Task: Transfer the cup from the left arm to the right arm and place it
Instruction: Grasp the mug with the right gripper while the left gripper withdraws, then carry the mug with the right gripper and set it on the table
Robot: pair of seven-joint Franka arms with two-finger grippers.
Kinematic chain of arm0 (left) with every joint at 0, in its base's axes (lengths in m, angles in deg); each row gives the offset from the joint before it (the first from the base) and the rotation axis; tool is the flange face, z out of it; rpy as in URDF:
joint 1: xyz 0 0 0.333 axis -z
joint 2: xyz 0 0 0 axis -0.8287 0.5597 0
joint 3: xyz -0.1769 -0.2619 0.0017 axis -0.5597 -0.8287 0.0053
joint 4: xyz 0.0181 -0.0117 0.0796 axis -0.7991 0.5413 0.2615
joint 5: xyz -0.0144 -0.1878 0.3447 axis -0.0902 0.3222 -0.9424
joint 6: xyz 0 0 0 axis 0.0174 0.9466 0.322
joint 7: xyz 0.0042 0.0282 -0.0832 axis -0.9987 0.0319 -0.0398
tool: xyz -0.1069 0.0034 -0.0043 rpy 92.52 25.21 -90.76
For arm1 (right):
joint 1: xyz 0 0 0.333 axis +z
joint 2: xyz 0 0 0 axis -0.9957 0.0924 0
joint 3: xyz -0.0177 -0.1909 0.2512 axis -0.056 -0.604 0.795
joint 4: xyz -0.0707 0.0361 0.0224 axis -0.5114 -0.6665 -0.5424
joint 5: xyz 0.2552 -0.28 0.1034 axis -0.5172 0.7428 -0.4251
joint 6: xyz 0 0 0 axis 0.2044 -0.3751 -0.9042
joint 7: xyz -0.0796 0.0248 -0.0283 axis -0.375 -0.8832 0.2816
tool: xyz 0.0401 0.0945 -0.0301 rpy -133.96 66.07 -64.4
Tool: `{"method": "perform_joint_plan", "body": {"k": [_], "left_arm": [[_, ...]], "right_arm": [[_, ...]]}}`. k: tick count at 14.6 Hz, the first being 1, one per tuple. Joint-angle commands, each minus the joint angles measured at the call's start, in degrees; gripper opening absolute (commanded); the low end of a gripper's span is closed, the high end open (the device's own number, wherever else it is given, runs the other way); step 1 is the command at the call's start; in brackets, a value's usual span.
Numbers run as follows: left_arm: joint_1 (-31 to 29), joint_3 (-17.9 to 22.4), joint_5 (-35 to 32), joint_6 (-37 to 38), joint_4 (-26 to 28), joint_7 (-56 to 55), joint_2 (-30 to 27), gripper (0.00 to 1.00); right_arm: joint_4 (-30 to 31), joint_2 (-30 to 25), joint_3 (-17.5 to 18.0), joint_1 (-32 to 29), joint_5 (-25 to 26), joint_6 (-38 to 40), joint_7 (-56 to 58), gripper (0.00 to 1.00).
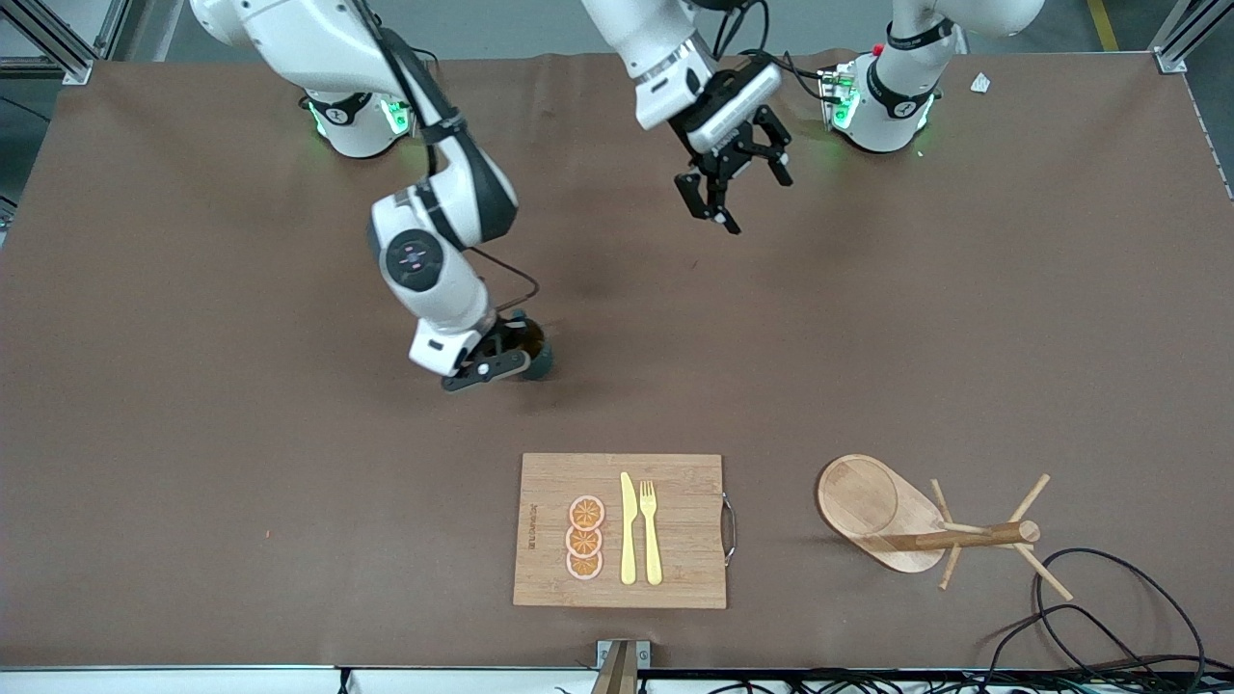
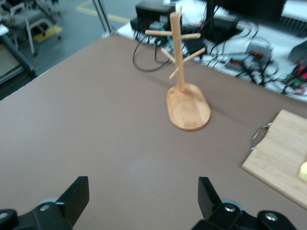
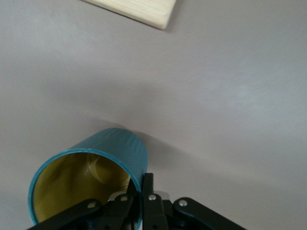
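The cup (image 3: 115,153) is a dark teal mug with an ochre-yellow inside. In the front view it (image 1: 536,359) is held above the brown table, mostly hidden under the right arm's hand. My right gripper (image 3: 143,184) is shut on the cup's rim, one finger inside and one outside the wall; from the front it (image 1: 509,352) sits low at the cup. My left gripper (image 1: 744,193) hangs open and empty above the table near the left arm's base, its fingertips (image 2: 77,191) wide apart.
A bamboo cutting board (image 1: 540,520) with orange slices (image 1: 584,538), a yellow knife (image 1: 628,530) and fork (image 1: 652,532) lies nearer the front camera. A wooden mug tree (image 1: 964,533) stands toward the left arm's end (image 2: 180,62). Black cables (image 1: 1109,617) trail at the table's front edge.
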Motion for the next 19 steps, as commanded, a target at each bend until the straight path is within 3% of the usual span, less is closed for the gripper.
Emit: {"method": "perform_joint_plan", "body": {"k": [1,4,10,16,19], "left_arm": [[-5.6,-0.4,4.2,0.2,-5.6,9.9,0.1,1.0],[-11.8,-0.4,8.4,0.2,-11.0,20.8,1.0,1.0],[-26.0,-0.4,17.6,1.6,-17.9,45.0,0.8,1.0],[-36.4,-0.4,24.4,1.6,-22.1,75.0,1.5,1.0],[-41.6,-0.5,29.2,1.6,-22.9,81.8,0.9,1.0]], "right_arm": [[3.1,-5.0,0.4,-6.9,0.9,2.2,19.8,0.01],[5.4,-7.7,0.4,-13.7,7.0,2.3,34.2,0.04],[5.7,-7.9,0.5,-28.4,7.7,1.4,70.5,0.04],[6.2,-6.5,0.5,-35.2,7.7,-2.2,85.3,0.04],[7.8,-5.5,0.5,-35.4,7.7,-4.2,88.8,0.04]]}}
